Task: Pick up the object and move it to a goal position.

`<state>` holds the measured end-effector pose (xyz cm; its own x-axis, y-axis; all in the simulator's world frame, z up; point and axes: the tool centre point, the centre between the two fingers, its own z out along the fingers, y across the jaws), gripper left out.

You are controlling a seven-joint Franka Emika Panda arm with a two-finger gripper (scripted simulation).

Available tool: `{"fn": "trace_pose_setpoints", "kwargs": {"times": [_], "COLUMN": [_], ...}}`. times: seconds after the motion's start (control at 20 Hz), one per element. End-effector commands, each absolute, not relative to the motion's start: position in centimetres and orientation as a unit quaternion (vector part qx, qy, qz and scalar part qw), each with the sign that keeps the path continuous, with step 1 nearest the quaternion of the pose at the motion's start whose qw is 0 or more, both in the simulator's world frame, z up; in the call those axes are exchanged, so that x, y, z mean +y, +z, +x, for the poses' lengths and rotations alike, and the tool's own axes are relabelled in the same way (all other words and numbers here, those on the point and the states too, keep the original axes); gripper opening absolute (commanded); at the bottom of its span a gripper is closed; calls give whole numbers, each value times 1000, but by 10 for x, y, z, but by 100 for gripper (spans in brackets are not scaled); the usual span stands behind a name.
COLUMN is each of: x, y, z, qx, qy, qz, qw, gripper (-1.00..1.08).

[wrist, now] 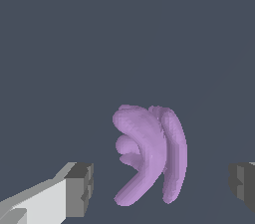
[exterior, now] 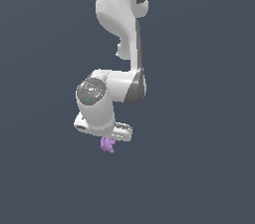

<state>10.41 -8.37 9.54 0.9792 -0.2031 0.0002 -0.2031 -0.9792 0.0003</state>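
Observation:
The object is a small light-purple lumpy shape with several stubby lobes. In the wrist view it lies between my two fingers, with clear gaps on both sides, so neither pad touches it. My gripper is open. In the exterior view the object peeks out just below the white hand, and the hand hides the fingers.
The white arm comes down from the top of the exterior view and bends at the wrist above the object. A plain dark grey-blue surface fills the surroundings.

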Motion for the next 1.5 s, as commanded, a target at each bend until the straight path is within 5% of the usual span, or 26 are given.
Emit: {"fn": "trace_pose_setpoints", "kwargs": {"times": [0.0,0.7,0.75,1.45], "x": [-84,-84,-84,-82], "y": [88,48,48,52], "z": [104,105,105,104], "qx": [-102,-103,-103,-103], "qy": [0,0,0,0], "qz": [995,995,995,995], "qw": [0,0,0,0], "gripper": [100,100,-100,-100]}}
